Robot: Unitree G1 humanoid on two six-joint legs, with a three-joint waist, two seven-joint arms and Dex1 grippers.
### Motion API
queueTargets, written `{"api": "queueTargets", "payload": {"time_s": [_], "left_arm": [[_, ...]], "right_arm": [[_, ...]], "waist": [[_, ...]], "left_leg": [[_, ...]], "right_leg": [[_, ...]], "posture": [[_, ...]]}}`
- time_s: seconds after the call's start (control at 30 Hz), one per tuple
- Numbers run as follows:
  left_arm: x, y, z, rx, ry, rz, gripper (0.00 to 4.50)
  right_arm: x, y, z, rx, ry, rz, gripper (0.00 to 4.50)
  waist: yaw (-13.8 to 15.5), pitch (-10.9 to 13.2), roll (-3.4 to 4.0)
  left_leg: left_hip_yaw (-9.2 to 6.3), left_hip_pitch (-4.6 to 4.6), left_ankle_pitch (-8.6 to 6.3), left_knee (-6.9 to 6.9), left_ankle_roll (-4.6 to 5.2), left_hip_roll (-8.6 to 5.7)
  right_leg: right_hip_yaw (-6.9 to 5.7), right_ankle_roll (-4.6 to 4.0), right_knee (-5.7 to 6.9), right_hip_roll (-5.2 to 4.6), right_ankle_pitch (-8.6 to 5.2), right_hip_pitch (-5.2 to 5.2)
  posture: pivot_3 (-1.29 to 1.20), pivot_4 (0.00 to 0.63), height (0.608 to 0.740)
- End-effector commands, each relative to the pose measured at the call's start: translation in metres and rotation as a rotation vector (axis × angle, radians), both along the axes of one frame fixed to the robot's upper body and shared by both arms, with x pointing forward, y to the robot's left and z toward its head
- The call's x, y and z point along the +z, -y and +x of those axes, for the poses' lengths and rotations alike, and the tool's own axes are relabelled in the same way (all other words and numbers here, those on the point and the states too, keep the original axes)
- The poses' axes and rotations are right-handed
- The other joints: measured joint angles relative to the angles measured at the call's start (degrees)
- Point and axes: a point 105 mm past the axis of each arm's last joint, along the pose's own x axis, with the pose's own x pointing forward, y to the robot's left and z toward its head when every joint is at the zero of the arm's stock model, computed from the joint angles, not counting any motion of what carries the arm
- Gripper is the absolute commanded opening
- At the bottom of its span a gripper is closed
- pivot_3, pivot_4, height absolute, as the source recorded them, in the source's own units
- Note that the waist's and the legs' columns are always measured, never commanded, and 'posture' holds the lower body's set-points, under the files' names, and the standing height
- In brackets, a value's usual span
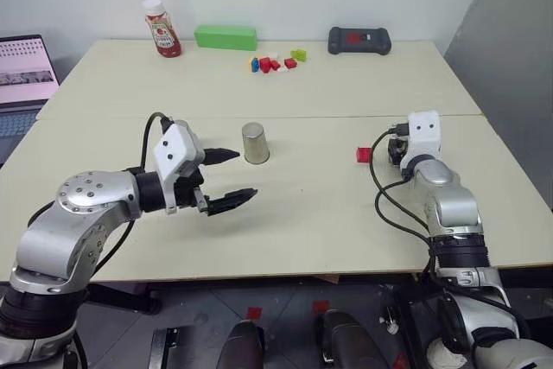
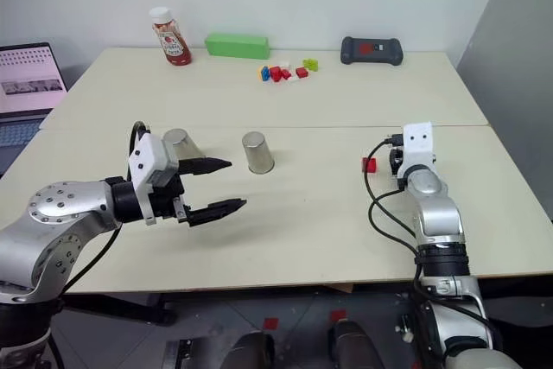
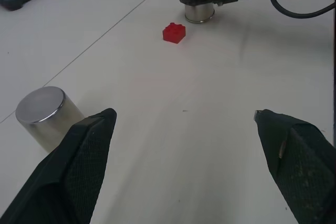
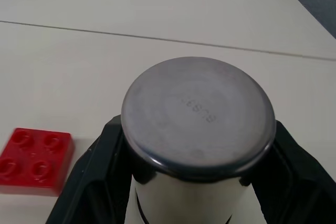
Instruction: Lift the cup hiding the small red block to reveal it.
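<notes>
The small red block [image 1: 364, 155] lies uncovered on the table, just left of my right gripper [image 4: 197, 127]. That gripper is shut on an upside-down silvery cup [image 4: 197, 129], with one black finger on each side; the cup [image 3: 199, 11] sits right beside the block [image 3: 174, 32]. A second cup [image 1: 254, 143] stands upside down mid-table. My left gripper [image 1: 244, 174] hangs open and empty just left of it. A third cup [image 2: 177, 140] stands behind that gripper.
Along the far edge of the table [image 1: 285, 239] are a ketchup bottle [image 1: 162, 29], a green box [image 1: 225, 37], several coloured bricks [image 1: 275, 62] and a black controller [image 1: 359, 40]. A laptop [image 1: 24, 71] sits at the far left.
</notes>
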Motion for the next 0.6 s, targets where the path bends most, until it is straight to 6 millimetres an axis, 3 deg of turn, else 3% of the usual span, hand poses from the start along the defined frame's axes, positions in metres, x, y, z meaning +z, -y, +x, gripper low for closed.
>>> {"api": "queueTargets", "payload": {"time_s": [0.03, 0.1, 0.17, 0.33, 0.6], "left_arm": [[0.01, 0.005, -0.003, -0.03, 0.05, 0.003, 4.5], [0.01, 0.005, -0.003, -0.032, 0.05, 0.004, 4.5], [0.01, 0.005, -0.003, -0.035, 0.05, 0.005, 4.5], [0.01, 0.006, -0.003, -0.04, 0.049, 0.003, 4.5], [0.01, 0.005, -0.004, -0.04, 0.05, 0.0, 4.5]], "right_arm": [[0.01, 0.013, 0.001, -0.071, 0.037, 0.057, 2.63], [0.01, 0.017, 0.0, -0.095, 0.042, 0.085, 2.63], [0.013, 0.017, -0.001, -0.098, 0.057, 0.106, 3.34], [0.03, 0.013, -0.005, -0.096, 0.118, 0.13, 4.44], [0.083, 0.003, -0.026, -0.058, 0.338, 0.059, 4.44]], "waist": [[0.0, 0.0, 0.0], [0.0, 0.0, 0.0], [0.0, 0.0, 0.0], [-0.1, 0.0, 0.01], [-0.1, 0.0, 0.01]], "left_leg": [[-0.01, 0.0, 0.0, 0.0, 0.0, 0.0], [-0.01, 0.0, 0.0, 0.01, 0.0, 0.0], [-0.01, 0.01, 0.0, 0.01, 0.0, 0.0], [0.0, 0.0, 0.0, 0.0, 0.0, 0.0], [-0.02, 0.0, 0.0, -0.01, 0.0, 0.0]], "right_leg": [[0.0, 0.0, 0.0, 0.0, 0.0, 0.0], [-0.01, 0.01, 0.0, 0.0, -0.01, 0.01], [-0.01, 0.03, 0.0, 0.0, -0.02, 0.02], [-0.01, 0.03, 0.0, 0.0, -0.02, 0.0], [-0.01, 0.06, 0.0, 0.0, -0.04, 0.0]], "posture": [[0.0, 0.15, 0.74], [0.0, 0.15, 0.74], [0.0, 0.15, 0.74], [0.0, 0.15, 0.74], [0.0, 0.15, 0.74]]}}
